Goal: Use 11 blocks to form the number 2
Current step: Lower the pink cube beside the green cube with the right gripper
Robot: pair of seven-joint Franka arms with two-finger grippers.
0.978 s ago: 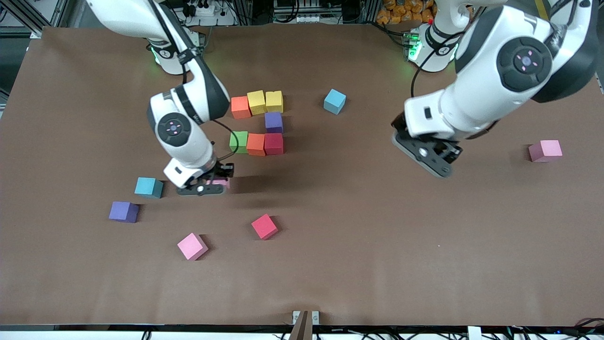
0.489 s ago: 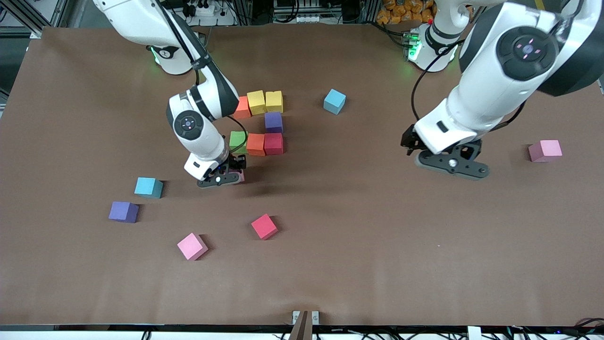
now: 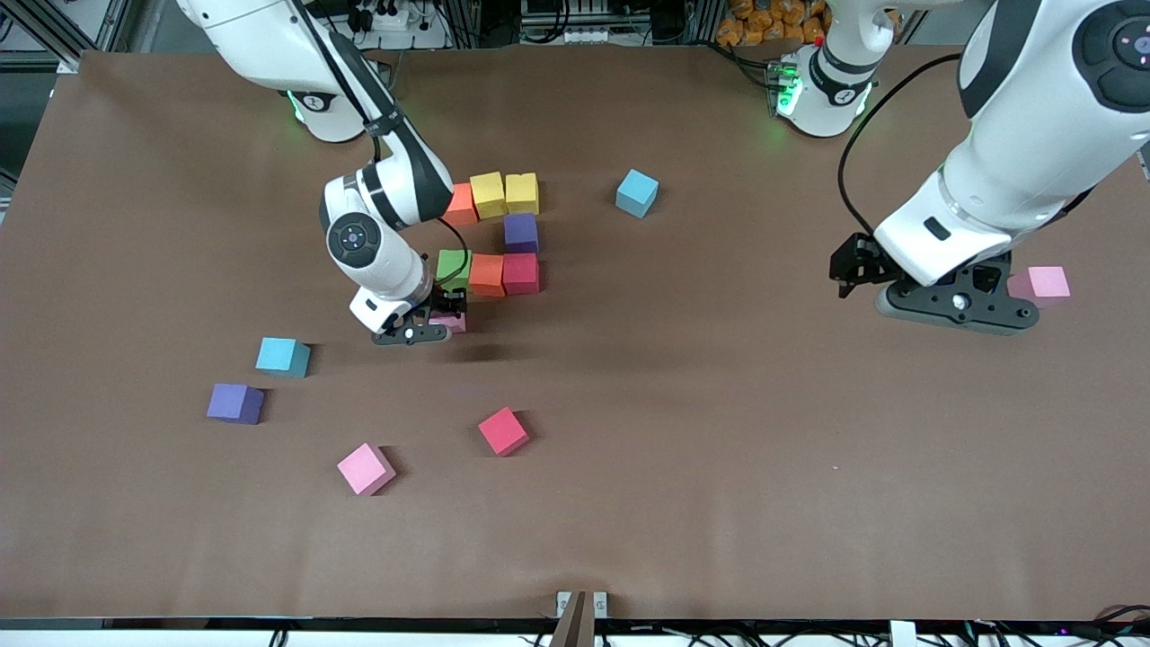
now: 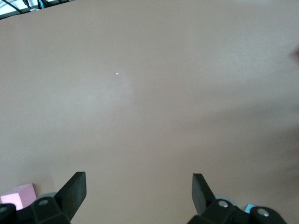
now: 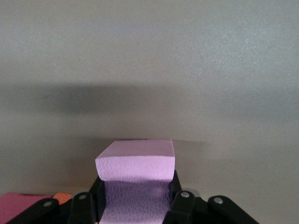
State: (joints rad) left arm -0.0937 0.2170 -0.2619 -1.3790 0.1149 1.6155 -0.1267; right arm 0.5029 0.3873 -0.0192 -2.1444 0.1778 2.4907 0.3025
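No writing is legible anywhere. My right hand (image 3: 429,322) is clenched on a matte, foam-like pink cube (image 5: 135,161), just beside the green block (image 3: 454,268) of the partly built number 2 (image 3: 492,235). Loose blocks (image 3: 367,469) lie scattered on the smooth brown desk (image 3: 683,431). My left hand (image 3: 952,305), fingers spread and holding nothing, hovers beside another pink cube (image 3: 1042,282).

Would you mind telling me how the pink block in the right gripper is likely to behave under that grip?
The pink block looks matte and foam-like, so probably light and grippy. Clamped in the right gripper, it keeps square edges, so likely firm. Flat faces: unlikely to roll.
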